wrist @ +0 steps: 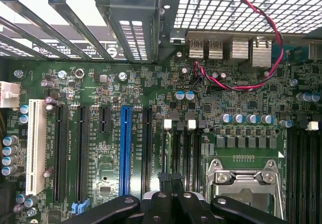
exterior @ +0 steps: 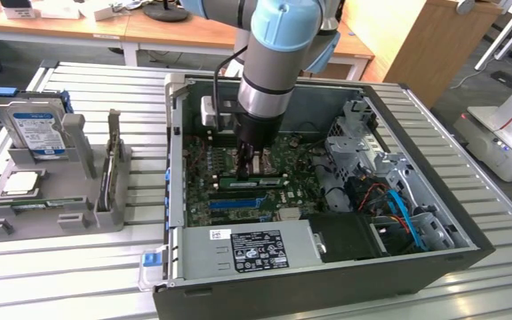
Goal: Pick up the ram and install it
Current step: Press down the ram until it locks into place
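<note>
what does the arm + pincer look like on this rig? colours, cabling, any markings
The arm has a silver-grey tube body with light blue joint caps, then a black wrist section. A black cable runs down its side. A pale grey box is mounted beside the wrist. The pincer is all black, with narrow ribbed fingertips, curved black linkage bars and small round screws at the pivots. No markings are legible.

The arm (exterior: 279, 53) reaches down from above, its lower section hanging nearly straight, wrist pointing downward. The gripper (exterior: 249, 159) sits at the bottom end, black fingers (wrist: 177, 183) pressed together with no gap between them, pointing up from the bottom edge in the wrist view.
</note>
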